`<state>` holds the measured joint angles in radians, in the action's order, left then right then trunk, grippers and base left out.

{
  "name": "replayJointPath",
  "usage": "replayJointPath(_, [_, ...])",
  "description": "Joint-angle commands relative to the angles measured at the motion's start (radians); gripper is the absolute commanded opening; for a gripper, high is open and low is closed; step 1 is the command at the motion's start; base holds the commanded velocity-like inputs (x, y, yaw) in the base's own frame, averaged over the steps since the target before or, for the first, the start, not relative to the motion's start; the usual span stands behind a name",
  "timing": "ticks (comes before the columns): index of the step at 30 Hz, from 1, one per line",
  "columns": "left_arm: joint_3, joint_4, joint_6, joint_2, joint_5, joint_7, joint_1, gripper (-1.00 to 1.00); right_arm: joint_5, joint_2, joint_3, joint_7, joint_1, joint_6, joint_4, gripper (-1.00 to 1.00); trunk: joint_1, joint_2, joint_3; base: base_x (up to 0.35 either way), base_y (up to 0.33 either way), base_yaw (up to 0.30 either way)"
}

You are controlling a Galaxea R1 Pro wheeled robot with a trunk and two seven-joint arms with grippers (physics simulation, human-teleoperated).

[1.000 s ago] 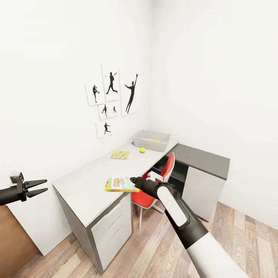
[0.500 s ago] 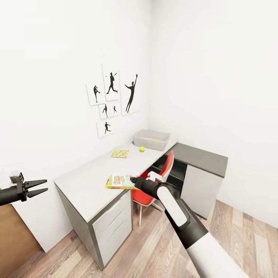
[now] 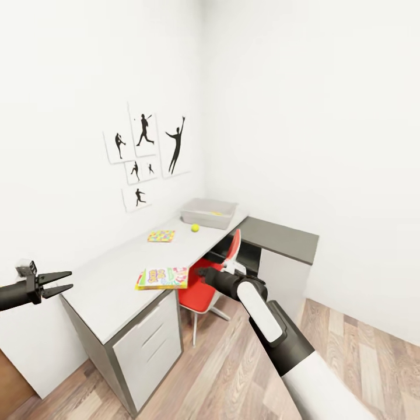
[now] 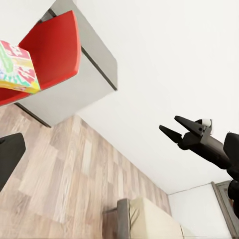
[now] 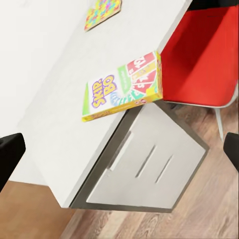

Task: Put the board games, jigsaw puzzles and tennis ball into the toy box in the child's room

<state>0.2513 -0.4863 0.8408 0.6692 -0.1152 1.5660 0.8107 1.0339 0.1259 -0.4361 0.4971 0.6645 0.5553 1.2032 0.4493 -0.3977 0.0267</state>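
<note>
Head view: Skip-Bo box (image 3: 162,278) overhangs the table (image 3: 111,286) edge; toy box (image 3: 208,212) at 12 o'clock. Left end effector (image 3: 58,282) gapes empty; right end effector (image 3: 202,272) state unclear.

Child's bedroom: desk (image 3: 111,280), sports pictures (image 3: 146,154)

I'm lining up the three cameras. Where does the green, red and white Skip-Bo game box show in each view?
Head view: Skip-Bo box overhangs the pale desk's near edge.
Left wrist view: box at upper left, against the red chair.
Right wrist view: box centre, overhanging the desk edge.
Shared landmark: the red chair beside it.
</note>
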Motion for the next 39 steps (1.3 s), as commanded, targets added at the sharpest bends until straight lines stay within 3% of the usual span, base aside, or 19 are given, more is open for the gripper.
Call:
replayJointPath(1, [0.0, -0.001, 0.011, 0.0, 0.002, 0.005, 0.001, 1.0, 0.01, 0.0, -0.001, 0.009, 0.001, 0.0, 0.001, 1.0, 0.001, -0.002, 0.001, -0.001, -0.292, -0.17])
replayJointPath(16, [0.0, -0.001, 0.009, -0.002, 0.002, 0.005, 0.001, 1.0, 0.01, 0.0, -0.001, 0.009, 0.001, 0.0, 0.0, 1.0, 0.001, -0.002, -0.009, 0.0, -0.078, -0.085])
replayJointPath(22, [0.0, -0.001, -0.025, -0.003, 0.001, 0.005, 0.001, 1.0, 0.01, 0.0, -0.001, 0.009, 0.001, -0.01, 0.0, 1.0, 0.001, -0.002, -0.009, 0.0, -0.001, -0.001])
replayJointPath(39, [-0.001, -0.005, -0.047, -0.025, 0.008, 0.005, 0.001, 1.0, 0.008, -0.004, 0.004, 0.004, 0.001, -0.042, -0.005, 1.0, 0.001, -0.002, -0.009, 0.0, 0.0, 0.0])
